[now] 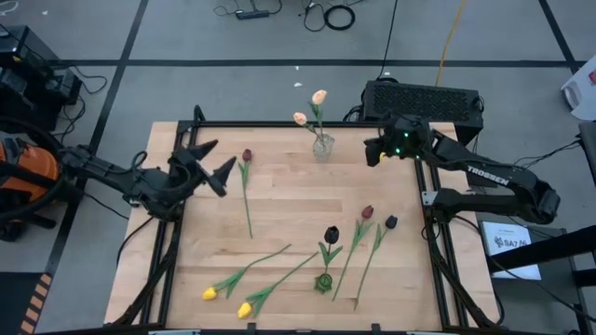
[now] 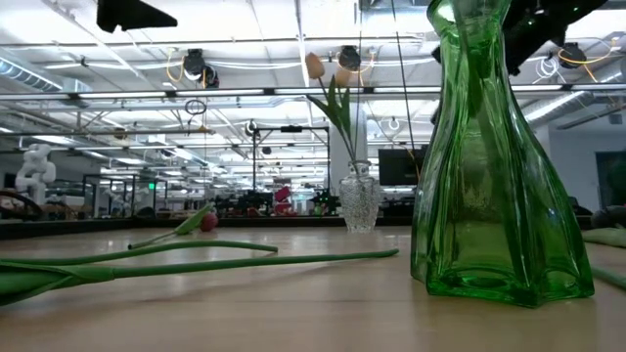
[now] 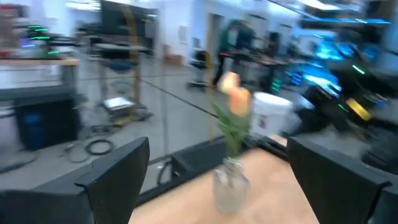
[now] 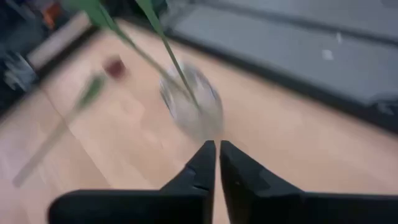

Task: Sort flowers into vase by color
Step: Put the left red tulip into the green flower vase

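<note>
A clear glass vase (image 1: 322, 146) stands near the far edge with two peach tulips (image 1: 319, 96) in it. A green vase (image 1: 323, 281) near the front holds one near-black tulip (image 1: 331, 234). Lying flat on the table are a dark red tulip (image 1: 247, 155), two yellow tulips (image 1: 209, 293), another red tulip (image 1: 367, 212) and a dark one (image 1: 391, 221). My left gripper (image 1: 220, 156) hovers open over the table's left part, facing the clear vase (image 3: 230, 186). My right gripper (image 1: 371, 152) is shut and empty, just right of the clear vase (image 4: 189, 106).
A black box (image 1: 424, 98) sits beyond the far right corner. The long stems (image 2: 196, 264) spread across the table's front half. The wood between the left red tulip and the right-hand flowers is bare. The green vase (image 2: 499, 196) fills the low view's right side.
</note>
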`<action>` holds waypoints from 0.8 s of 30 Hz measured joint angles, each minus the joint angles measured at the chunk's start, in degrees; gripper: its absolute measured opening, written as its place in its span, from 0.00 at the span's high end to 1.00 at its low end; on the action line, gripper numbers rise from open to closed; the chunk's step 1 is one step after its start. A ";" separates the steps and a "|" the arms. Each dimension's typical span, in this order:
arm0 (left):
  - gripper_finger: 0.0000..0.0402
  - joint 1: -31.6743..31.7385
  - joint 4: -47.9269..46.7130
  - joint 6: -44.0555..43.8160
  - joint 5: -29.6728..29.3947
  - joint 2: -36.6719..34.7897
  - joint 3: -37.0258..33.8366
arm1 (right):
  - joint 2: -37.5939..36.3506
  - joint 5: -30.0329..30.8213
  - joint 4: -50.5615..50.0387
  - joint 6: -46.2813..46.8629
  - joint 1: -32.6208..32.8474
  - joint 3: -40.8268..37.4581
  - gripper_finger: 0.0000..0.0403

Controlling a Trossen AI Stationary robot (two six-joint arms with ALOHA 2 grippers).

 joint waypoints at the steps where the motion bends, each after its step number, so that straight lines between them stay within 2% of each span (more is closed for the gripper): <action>1: 0.04 0.78 0.42 -0.19 -0.60 0.66 0.49 | 0.01 -0.12 -2.26 0.02 0.00 0.00 0.99; 5: 0.04 4.52 0.65 -1.45 -0.60 5.78 3.93 | 0.51 -0.11 -8.47 -0.47 0.00 0.00 0.98; 8: 0.04 7.78 -0.13 -6.06 -0.08 11.30 7.34 | 0.65 -0.15 -10.41 -3.22 0.00 0.00 0.99; 11: 0.04 10.89 -3.99 -12.65 3.50 16.31 11.28 | 0.66 -0.14 -10.94 -5.28 0.00 0.00 1.00; 14: 0.04 14.28 -13.56 -22.97 9.75 20.99 15.47 | 0.66 -0.15 -10.87 -7.00 0.00 0.00 1.00; 19: 0.04 21.54 -36.14 -41.97 24.52 27.39 22.54 | 0.66 -0.33 -10.88 -7.96 0.00 0.00 1.00; 24: 0.04 28.34 -52.88 -57.45 37.29 31.48 25.38 | 0.66 -0.30 -10.87 -9.24 0.00 0.00 1.00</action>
